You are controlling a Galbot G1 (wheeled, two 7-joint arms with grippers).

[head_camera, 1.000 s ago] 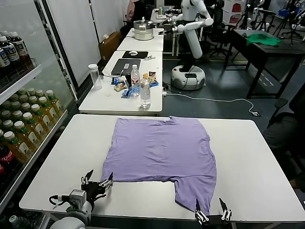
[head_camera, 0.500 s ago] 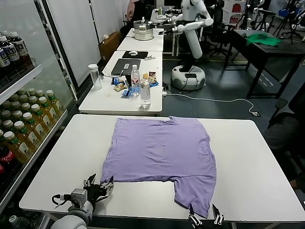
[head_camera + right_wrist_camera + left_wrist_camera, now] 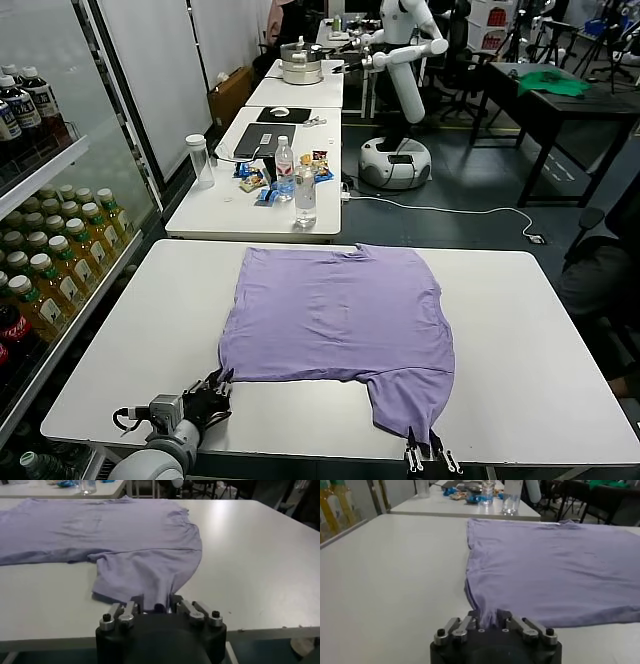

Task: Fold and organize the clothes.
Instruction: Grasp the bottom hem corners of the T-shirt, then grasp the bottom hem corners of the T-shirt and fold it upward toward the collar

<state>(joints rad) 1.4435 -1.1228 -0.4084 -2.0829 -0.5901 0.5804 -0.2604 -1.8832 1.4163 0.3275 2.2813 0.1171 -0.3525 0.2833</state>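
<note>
Right end effector (image 3: 157, 605) pinching T-shirt (image 3: 115, 535) sleeve edge.

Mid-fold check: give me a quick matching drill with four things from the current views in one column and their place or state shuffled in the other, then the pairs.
Things:
1. left hand
2. right hand
3. T-shirt
4. clear water bottle

Places or states:
A. spread flat on the near white table
B. shut on the shirt's near left corner
C. standing upright on the table behind
D. shut on the sleeve end at the near edge of the table

Pairs: 1-B, 2-D, 3-A, 4-C
</note>
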